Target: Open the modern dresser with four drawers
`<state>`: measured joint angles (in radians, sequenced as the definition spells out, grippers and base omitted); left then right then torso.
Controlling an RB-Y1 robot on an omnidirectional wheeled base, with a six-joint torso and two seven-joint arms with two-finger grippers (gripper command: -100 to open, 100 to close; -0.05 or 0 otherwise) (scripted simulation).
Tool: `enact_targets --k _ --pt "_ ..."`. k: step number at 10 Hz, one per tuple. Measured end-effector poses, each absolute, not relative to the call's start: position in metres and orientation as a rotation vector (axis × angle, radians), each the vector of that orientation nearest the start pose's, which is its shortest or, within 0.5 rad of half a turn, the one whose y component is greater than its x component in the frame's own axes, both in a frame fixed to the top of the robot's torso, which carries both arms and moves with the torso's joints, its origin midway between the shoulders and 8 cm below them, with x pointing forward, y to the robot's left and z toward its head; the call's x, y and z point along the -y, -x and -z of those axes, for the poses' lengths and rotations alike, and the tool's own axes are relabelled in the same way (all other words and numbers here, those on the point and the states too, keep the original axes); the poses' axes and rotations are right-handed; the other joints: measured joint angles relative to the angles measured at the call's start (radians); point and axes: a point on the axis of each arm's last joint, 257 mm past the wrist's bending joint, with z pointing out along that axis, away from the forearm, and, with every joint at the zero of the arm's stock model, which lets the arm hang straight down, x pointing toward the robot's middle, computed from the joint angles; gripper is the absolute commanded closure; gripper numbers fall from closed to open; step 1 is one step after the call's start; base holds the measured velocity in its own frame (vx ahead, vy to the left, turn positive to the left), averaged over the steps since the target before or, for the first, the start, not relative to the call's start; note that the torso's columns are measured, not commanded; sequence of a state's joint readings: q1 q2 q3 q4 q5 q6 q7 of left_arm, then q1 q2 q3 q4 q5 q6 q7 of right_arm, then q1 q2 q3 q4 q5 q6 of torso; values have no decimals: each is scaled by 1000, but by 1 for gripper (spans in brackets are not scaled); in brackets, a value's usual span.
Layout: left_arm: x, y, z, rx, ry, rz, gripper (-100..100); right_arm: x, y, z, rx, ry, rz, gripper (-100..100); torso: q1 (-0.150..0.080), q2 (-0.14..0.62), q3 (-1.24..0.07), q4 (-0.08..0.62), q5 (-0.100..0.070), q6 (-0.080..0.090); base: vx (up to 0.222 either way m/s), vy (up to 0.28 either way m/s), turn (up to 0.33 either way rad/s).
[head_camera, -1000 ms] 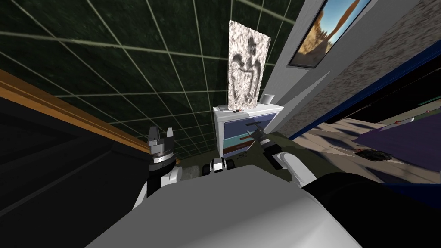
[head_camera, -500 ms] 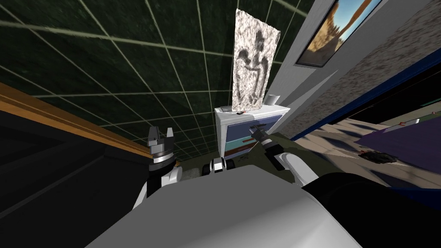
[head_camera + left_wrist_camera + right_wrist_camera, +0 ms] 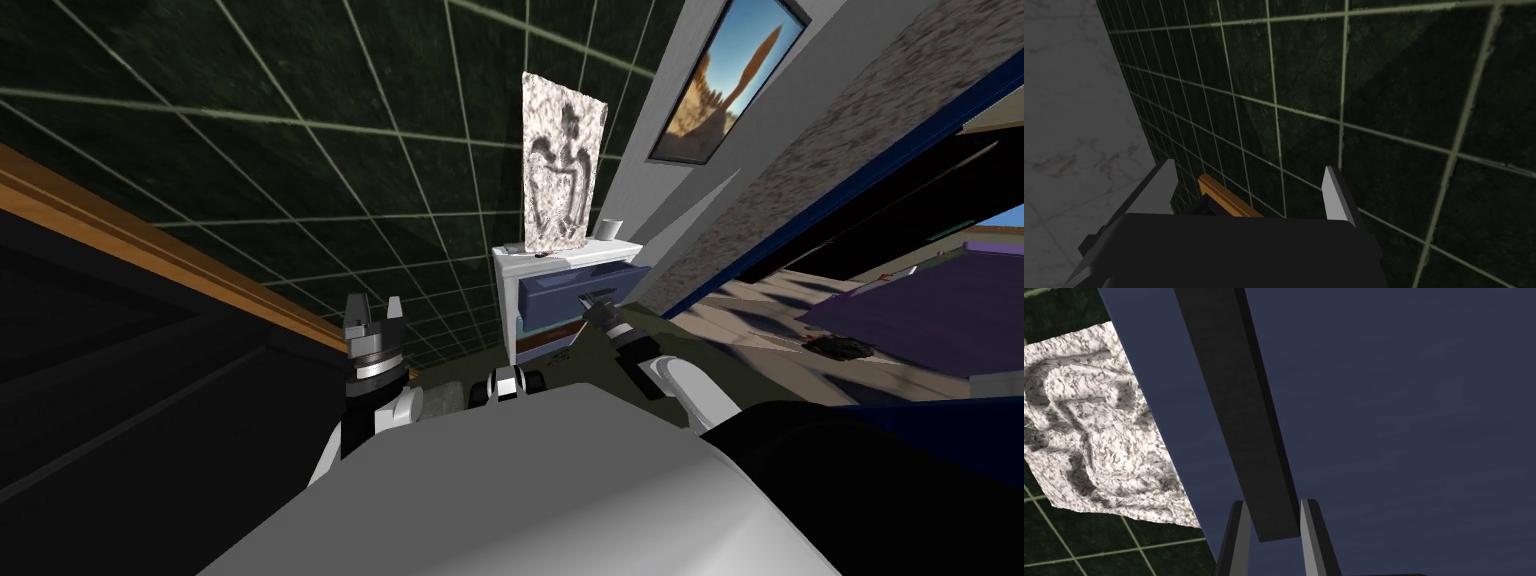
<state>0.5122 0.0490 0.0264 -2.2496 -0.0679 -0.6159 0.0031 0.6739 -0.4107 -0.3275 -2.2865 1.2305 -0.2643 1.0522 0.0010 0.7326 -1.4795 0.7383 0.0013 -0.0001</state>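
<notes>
The white dresser [image 3: 508, 305] is standing ahead of me and a little to my right, backed against the dark green tiled wall [image 3: 250, 150], in the corner where that wall is meeting a grey wall [image 3: 660, 190]. One drawer, the top drawer [image 3: 556, 297], is standing out from the white frame with its blue front [image 3: 1399, 413] facing me. Three more fronts are showing beneath it, teal, brown and blue. One dark bar handle [image 3: 1244, 413] is running across the blue front. The right gripper [image 3: 1273, 504] is clamping the end of that bar, its two fingers [image 3: 1231, 543] pressing the bar's sides. In the head view the right gripper [image 3: 598, 300] is sitting at the drawer's front.

One mottled stone relief panel [image 3: 560, 180] is standing upright on the dresser's top, and it is showing beyond the drawer's edge [image 3: 1099, 423] in the right wrist view. One pale cup [image 3: 610, 228] is standing just beside it.

One framed picture [image 3: 725, 80] is hanging on the grey wall. One purple bed [image 3: 920, 310] is lying well off to my right.

The left gripper [image 3: 372, 312] is hanging idle at my left, well apart from the dresser, its two fingers [image 3: 1151, 187] spread wide with nothing between them [image 3: 1247, 170]. One dark cabinet with an orange edge [image 3: 150, 260] is running along that side.
</notes>
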Motion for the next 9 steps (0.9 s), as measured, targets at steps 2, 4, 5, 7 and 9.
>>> enact_targets --k 2,4,5,7,9 --pt "-271 -330 -28 -643 514 1257 0 357 -356 100 -1193 1040 981 100 -3 6 3 0 -2 1 -170 -41 -45" --pt "-271 -330 -28 -643 514 1256 0 354 -352 95 -1185 1050 974 -100 -2 1 1 -1 -2 1 16 4 -102" --pt "-271 -330 -28 -643 514 1256 0 356 -346 87 -1183 1049 973 -100 1 -4 -2 -3 -1 0 90 17 -84" --pt "-271 -330 -28 -643 514 1256 0 353 -338 76 -1175 1057 962 -100 0 0 0 -1 0 -1 95 13 -62" --pt "-271 -330 -28 -643 514 1256 0 349 -332 63 -1162 1065 953 -100 -1 8 5 0 -1 0 65 16 -64"
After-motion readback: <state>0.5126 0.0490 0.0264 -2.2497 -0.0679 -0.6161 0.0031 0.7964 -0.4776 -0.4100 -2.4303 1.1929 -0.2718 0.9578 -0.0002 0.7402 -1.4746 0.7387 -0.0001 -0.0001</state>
